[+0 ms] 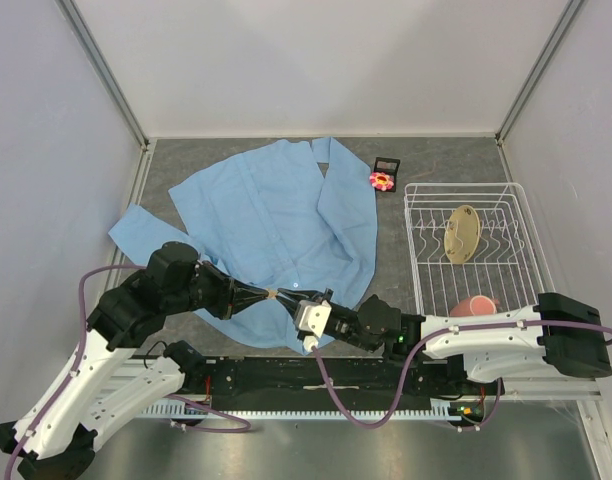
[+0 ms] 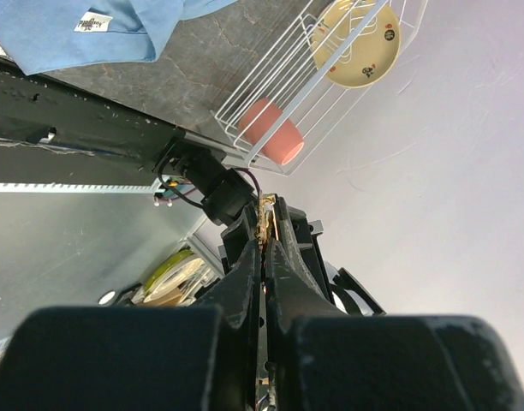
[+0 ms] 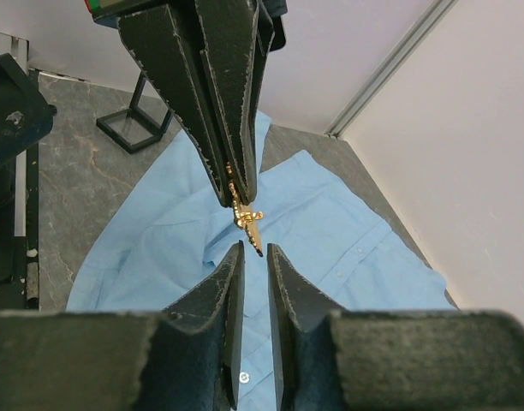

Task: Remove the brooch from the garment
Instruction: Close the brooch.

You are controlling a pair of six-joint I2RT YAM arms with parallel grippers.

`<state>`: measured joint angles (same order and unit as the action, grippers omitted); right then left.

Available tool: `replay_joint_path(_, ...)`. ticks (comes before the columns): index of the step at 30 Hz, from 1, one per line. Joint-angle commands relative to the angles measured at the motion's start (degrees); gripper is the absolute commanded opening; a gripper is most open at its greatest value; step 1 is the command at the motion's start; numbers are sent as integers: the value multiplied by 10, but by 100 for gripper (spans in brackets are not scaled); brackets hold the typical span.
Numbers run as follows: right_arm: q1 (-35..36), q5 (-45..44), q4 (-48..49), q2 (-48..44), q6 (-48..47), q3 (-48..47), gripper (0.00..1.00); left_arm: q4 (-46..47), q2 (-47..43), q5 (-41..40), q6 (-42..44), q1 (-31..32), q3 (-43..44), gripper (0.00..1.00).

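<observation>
Over the light blue button-up shirt (image 1: 276, 215), left gripper (image 3: 234, 195) clenched a small gold pin (image 3: 247, 218); right gripper (image 3: 255, 250) gaped there too; mistimed release might drop it.

The garment (image 1: 276, 225) — a light blue collared shirt — is spread out, rumpled; the pink-petalled brooch (image 1: 382, 180) is seen just beside its right edge.

On my overhead feed, a white wire rack (image 1: 456, 186) stands at the right of the grey worktop (image 1: 456, 160). A beige oval dish (image 1: 463, 233) leans upright among its wires, and a pink cup (image 1: 473, 305) lies on its side at the near end. A small black stand (image 1: 388, 162) sits near the rack's far left corner. My right wrist feed shows a small gold pin (image 3: 247, 216).
</observation>
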<state>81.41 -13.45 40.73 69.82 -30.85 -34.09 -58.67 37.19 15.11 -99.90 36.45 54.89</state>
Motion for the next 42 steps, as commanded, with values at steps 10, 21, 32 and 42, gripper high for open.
replay_joint_path(10, 7, 9, 29, 10, -3, -26, 17, 11, 0, 0, -31, -1, -5, 2)
replay_joint_path(21, 5, -25, 41, 27, 39, -37, 0, 84, -10, -14, 54, -1, -14, 7)
replay_joint_path(32, -95, 69, -5, 64, 325, -33, 0, 89, -55, -185, 511, -1, 121, 96)
replay_joint_path(42, -146, 352, -25, 375, 550, -301, 0, 66, 140, 68, 737, -1, 351, 98)
